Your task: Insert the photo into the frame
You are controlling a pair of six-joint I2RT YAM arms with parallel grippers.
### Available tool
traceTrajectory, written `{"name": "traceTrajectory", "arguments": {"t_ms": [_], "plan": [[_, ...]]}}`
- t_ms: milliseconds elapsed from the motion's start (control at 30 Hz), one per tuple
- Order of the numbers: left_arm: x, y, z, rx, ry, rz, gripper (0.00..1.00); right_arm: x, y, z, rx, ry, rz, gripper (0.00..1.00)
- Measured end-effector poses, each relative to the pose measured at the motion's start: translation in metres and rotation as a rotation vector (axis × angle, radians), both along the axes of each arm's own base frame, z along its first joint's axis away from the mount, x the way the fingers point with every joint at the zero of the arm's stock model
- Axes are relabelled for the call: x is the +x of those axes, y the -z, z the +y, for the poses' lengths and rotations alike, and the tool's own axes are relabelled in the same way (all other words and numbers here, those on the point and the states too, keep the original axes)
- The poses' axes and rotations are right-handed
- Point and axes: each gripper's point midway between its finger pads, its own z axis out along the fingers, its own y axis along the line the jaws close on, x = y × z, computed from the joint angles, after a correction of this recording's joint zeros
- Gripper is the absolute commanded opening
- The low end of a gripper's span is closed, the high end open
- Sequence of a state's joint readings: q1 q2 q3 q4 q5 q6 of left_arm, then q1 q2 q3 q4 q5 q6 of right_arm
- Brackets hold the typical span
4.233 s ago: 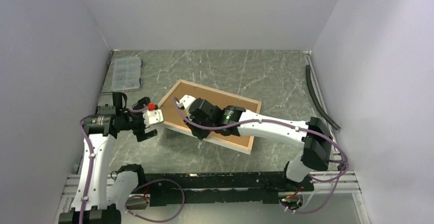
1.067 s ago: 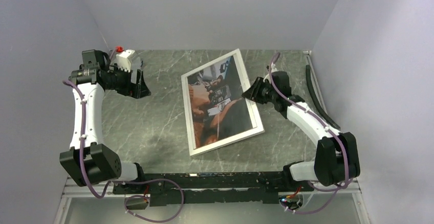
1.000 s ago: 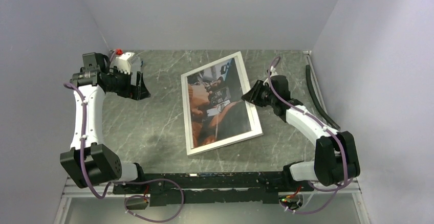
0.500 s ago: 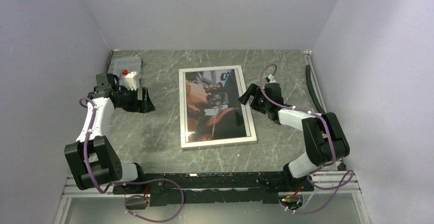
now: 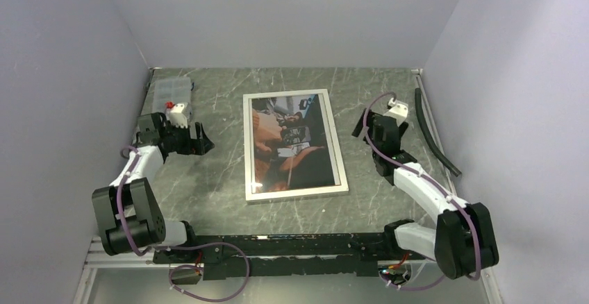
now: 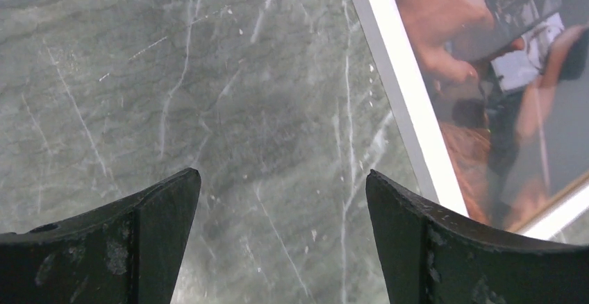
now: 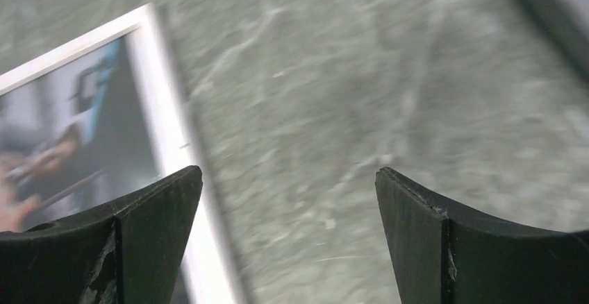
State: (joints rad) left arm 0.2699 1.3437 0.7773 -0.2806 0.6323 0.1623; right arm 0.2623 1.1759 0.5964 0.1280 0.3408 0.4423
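Observation:
The frame (image 5: 299, 194) lies flat and face up in the middle of the table, its silver-white border around the photo (image 5: 292, 141), a dark print with reddish-orange tones. My left gripper (image 5: 203, 139) hovers open to the frame's left, apart from it. In the left wrist view the open gripper (image 6: 281, 174) holds nothing, with the frame's border (image 6: 410, 110) and the photo (image 6: 500, 75) to the right. My right gripper (image 5: 361, 125) stands open just right of the frame, touching nothing. In the right wrist view the open gripper (image 7: 288, 171) has the border (image 7: 170, 110) and photo (image 7: 76, 123) at left.
A clear plastic organizer box (image 5: 170, 89) sits at the back left, behind the left gripper. A black hose (image 5: 430, 130) runs along the right wall and shows in the right wrist view as a dark strip (image 7: 549, 12). Walls close in on three sides.
The right gripper opened, let go of the frame's right edge and drew back to the right. The frame swung from tilted to square and lies flat. The left arm came down.

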Motion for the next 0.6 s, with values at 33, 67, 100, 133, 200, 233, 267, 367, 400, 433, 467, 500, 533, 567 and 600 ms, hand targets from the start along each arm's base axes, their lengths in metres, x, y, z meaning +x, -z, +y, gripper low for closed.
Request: {"name": "traceTrajectory", "arguments": {"t_ms": [33,67,100,133,200,233,267,367,400,433,467,500,533,567,600], "plan": [[0.000,0.006,0.000,-0.002,-0.003,-0.012,0.94,-0.002,-0.004,-0.012,-0.043,0.046,-0.015,1.00],[0.001,0.010,-0.001,-0.005,-0.008,-0.030,0.94,-0.004,-0.005,-0.027,-0.082,0.103,-0.020,1.00],[0.001,0.016,-0.002,-0.012,-0.013,-0.045,0.94,-0.007,-0.004,-0.043,-0.112,0.161,-0.016,1.00],[0.001,0.021,-0.003,-0.019,-0.019,-0.051,0.94,-0.010,-0.001,-0.060,-0.133,0.221,-0.009,1.00],[0.004,0.029,-0.004,-0.036,-0.030,-0.076,0.94,-0.019,0.008,-0.096,-0.154,0.328,0.000,1.00],[0.007,0.031,-0.004,-0.038,-0.033,-0.091,0.94,-0.025,0.013,-0.108,-0.162,0.362,0.001,1.00],[0.012,0.033,-0.004,-0.041,-0.039,-0.116,0.94,-0.031,0.019,-0.119,-0.170,0.396,-0.005,1.00],[0.022,0.038,-0.001,-0.033,-0.048,-0.183,0.94,-0.045,0.043,-0.131,-0.208,0.416,-0.005,1.00],[0.025,0.039,-0.001,-0.024,-0.051,-0.211,0.94,-0.046,0.049,-0.132,-0.222,0.408,-0.002,1.00],[0.026,0.041,0.001,-0.012,-0.057,-0.243,0.94,-0.046,0.053,-0.132,-0.235,0.401,-0.004,1.00],[0.027,0.042,0.002,-0.002,-0.063,-0.265,0.94,-0.043,0.055,-0.132,-0.245,0.396,-0.014,1.00],[0.027,0.044,0.003,0.005,-0.068,-0.282,0.94,-0.041,0.057,-0.133,-0.253,0.392,-0.026,1.00],[0.028,0.044,0.004,0.013,-0.072,-0.298,0.94,-0.038,0.057,-0.133,-0.258,0.389,-0.043,1.00],[0.029,0.043,0.004,0.025,-0.076,-0.326,0.94,-0.035,0.056,-0.132,-0.261,0.385,-0.059,1.00],[0.031,0.042,0.005,0.037,-0.080,-0.352,0.94,-0.032,0.056,-0.132,-0.262,0.379,-0.079,1.00]]}}
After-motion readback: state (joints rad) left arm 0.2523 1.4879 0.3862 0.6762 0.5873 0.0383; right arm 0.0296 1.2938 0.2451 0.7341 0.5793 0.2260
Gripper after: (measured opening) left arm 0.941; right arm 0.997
